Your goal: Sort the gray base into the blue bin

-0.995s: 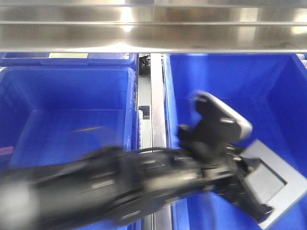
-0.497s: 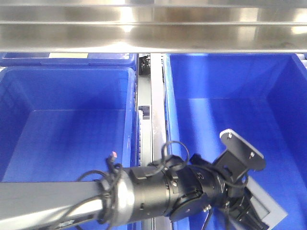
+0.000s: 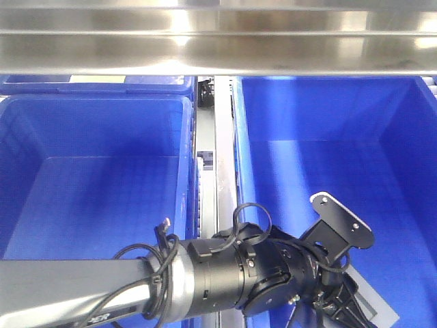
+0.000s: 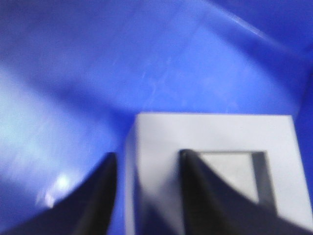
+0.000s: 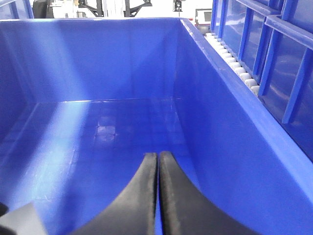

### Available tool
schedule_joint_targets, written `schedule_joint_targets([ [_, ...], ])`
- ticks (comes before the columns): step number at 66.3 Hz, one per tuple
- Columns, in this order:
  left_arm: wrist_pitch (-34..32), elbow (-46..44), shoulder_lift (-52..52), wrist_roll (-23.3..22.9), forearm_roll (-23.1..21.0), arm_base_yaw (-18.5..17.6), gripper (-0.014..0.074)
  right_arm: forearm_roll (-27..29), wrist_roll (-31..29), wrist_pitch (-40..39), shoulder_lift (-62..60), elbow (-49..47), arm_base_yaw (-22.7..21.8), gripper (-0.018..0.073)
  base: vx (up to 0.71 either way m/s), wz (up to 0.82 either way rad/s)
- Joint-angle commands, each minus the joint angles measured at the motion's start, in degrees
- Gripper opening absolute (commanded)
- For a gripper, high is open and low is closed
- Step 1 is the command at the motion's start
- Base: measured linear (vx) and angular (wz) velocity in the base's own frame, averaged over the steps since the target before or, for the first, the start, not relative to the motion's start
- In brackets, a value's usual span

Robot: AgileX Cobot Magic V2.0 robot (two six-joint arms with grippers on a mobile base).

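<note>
The gray base hangs low inside the right-hand blue bin, its square recess facing the left wrist camera. My left gripper is shut on it, one finger outside the block's left wall and the other inside the recess. From the front, only a gray sliver of the gray base shows beyond my left gripper at the bottom edge. My right gripper is shut with nothing between its fingers. It points along the gridded floor of a blue bin.
A second blue bin stands at the left, split from the right one by a roller track. A steel shelf rail runs overhead. My left arm crosses the bottom of the front view. A gray corner shows at the right wrist view's lower left.
My left arm has moved down into the right bin, carrying the gray base lower; in the last half second it sank only a little further.
</note>
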Motion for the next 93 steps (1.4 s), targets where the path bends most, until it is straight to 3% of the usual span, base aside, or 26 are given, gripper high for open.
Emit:
schedule_joint_targets([
  [1, -0.8, -1.9, -5.4, -4.0, -0.3, -0.2, 0.0356, -0.4, -0.5, -2.0, 0.8, 0.4, 0.0, -0.0005, 0.00, 0.00],
  [10, -0.7, -1.8, -9.2, -4.4, 0.1, -0.3, 0.0213, -0.4, -0.5, -2.0, 0.8, 0.4, 0.0, -0.0005, 0.00, 0.00],
  [20, -0.3, -1.8, -14.0, 0.7, 0.5, -0.6, -0.0011, -0.4, -0.5, -2.0, 0.8, 0.4, 0.0, -0.0005, 0.00, 0.00],
  [36, 2.0, -0.7, -20.8, 3.5, 0.8, -2.1, -0.0008, -0.4, -0.5, -2.0, 0.8, 0.4, 0.0, -0.0005, 0.00, 0.00],
  [51, -1.5, 13.6, -32.6, 3.9, 1.2, -2.5, -0.0008, -0.4, -0.5, -2.0, 0.8, 0.4, 0.0, -0.0005, 0.00, 0.00],
  [79, 1.2, 36.0, -71.4, 3.9, 1.3, -2.4, -0.0008, -0.4, -0.5, -2.0, 0.8, 0.4, 0.0, -0.0005, 0.00, 0.00],
  [93, 8.6, 43.6, -90.5, 3.8, 1.8, -2.4, -0.0008, -0.4, -0.5, -2.0, 0.8, 0.4, 0.0, -0.0005, 0.00, 0.00],
])
